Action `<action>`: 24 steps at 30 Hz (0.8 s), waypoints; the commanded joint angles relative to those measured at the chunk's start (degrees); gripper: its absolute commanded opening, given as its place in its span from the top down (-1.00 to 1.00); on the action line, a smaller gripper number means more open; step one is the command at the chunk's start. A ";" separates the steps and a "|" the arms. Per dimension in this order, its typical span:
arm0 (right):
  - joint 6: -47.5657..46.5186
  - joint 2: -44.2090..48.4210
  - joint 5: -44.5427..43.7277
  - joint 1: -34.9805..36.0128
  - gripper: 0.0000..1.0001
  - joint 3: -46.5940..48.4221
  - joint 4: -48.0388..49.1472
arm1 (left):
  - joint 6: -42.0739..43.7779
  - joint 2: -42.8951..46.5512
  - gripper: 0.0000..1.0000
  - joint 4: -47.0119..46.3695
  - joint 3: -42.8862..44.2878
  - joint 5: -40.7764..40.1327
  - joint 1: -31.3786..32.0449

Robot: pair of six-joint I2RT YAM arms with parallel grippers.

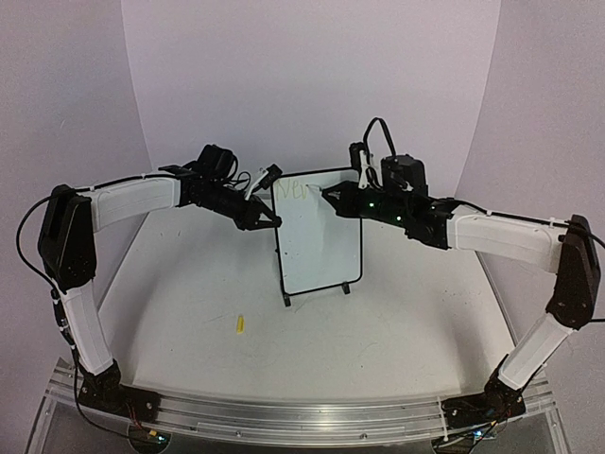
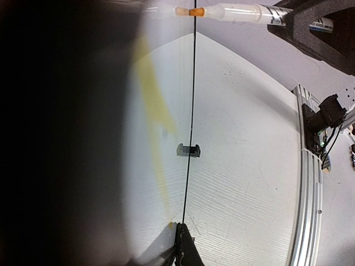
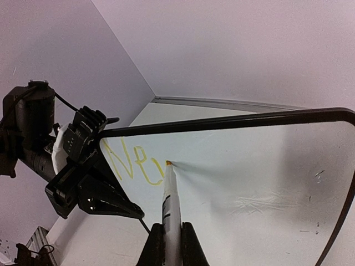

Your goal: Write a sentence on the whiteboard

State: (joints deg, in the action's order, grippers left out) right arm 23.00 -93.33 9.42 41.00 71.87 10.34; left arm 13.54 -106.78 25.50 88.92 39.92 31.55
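The whiteboard (image 1: 321,248) stands upright on its two black feet at mid-table. My left gripper (image 1: 274,222) is shut on its left edge; the left wrist view sees the board edge-on as a thin black line (image 2: 193,83) running up from the gripper (image 2: 180,230). My right gripper (image 3: 172,230) is shut on a slim white marker (image 3: 171,199), whose yellow tip touches the board's face (image 3: 249,166) near the top left. The sentence (image 3: 133,163) reads "Ne" plus one further stroke in yellow. The left gripper (image 3: 133,210) shows at the board's left edge.
A small yellow marker cap (image 1: 240,324) lies on the table in front of the board, towards the left. The right gripper (image 2: 316,27) and the marker (image 2: 233,12) cross the top of the left wrist view. A metal rail (image 1: 302,413) runs along the near table edge.
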 commanded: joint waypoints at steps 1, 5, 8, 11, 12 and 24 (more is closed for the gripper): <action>0.31 1.89 -3.21 -1.27 1.00 -2.17 -0.03 | 3.16 1.23 1.00 5.27 0.68 -3.18 0.52; 0.67 1.97 -3.26 -1.25 1.00 -3.04 -0.23 | 3.18 1.31 1.00 5.27 0.68 -3.18 0.53; 0.83 2.08 -3.51 -1.27 1.00 -3.31 -0.26 | 3.13 1.36 1.00 5.27 0.69 -3.18 0.50; 1.03 2.08 -3.43 -1.25 1.00 -3.44 -0.35 | 3.14 1.39 1.00 5.27 0.71 -3.19 0.53; 1.14 2.05 -3.38 -1.27 1.00 -3.55 -0.40 | 3.16 1.37 1.00 5.27 0.70 -3.21 0.53; 1.40 2.23 -4.04 -1.34 1.00 -3.23 -0.40 | 3.16 1.49 1.00 5.30 0.61 -3.27 0.53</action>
State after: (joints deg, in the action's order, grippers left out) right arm 24.12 -92.16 9.24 40.64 68.07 10.35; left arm 13.52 -106.78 25.50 88.92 39.89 31.55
